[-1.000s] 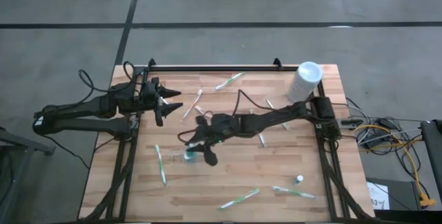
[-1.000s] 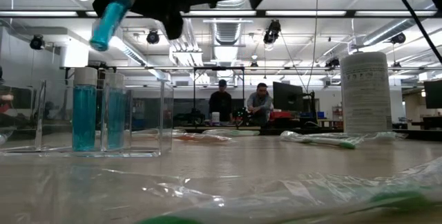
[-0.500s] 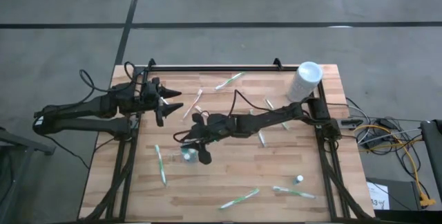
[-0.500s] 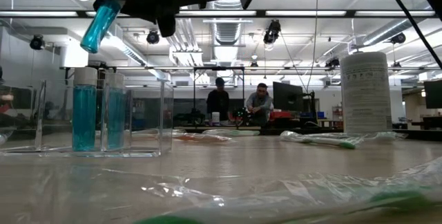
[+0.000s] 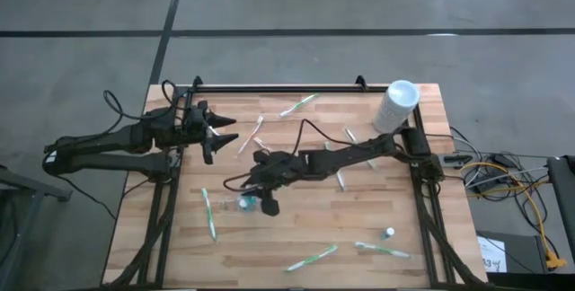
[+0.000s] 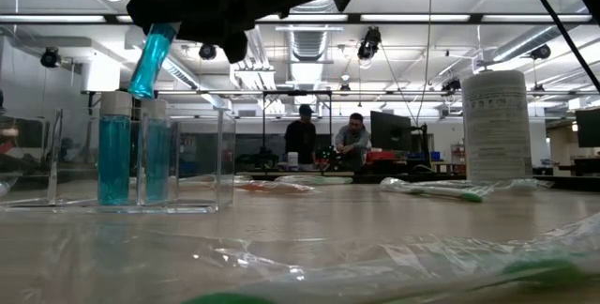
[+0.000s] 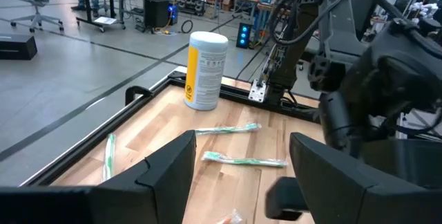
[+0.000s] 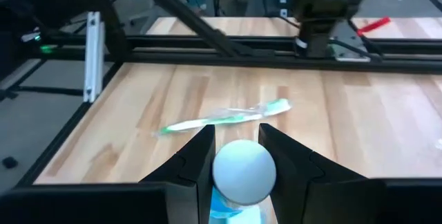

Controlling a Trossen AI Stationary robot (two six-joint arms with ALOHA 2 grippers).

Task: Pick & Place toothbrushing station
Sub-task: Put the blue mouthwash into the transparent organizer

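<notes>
My right gripper (image 5: 258, 194) reaches over the middle of the table, shut on a blue tube with a white cap (image 6: 151, 58). The tube hangs tilted just above a clear holder (image 6: 223, 159), in which two more blue tubes with white caps (image 6: 114, 159) stand upright. In the right wrist view the white cap (image 8: 243, 171) shows between the fingers. My left gripper (image 5: 225, 130) waits open, level, above the table's left edge (image 7: 242, 182). Wrapped toothbrushes (image 5: 208, 212) lie scattered flat on the wood. My right gripper pinches the tube's capped upper end (image 8: 242, 182) between its two fingers (image 8: 196, 163), one on each side. The fingers slant downward from the table's right. The tube is lifted clear and hangs tilted, its lower end (image 6: 141, 88) above the holder.
A tall white canister (image 5: 396, 104) stands at the far right corner. A small bottle (image 5: 389, 233) stands near the right front. More wrapped toothbrushes (image 5: 312, 257) lie near the front edge and the far edge (image 5: 297, 105). People sit in the room beyond the table (image 6: 352, 141).
My right gripper has tipped a little further downward over the holder. The blue tube has swung with it, and its lower end has sunk a little toward the holder's top.
</notes>
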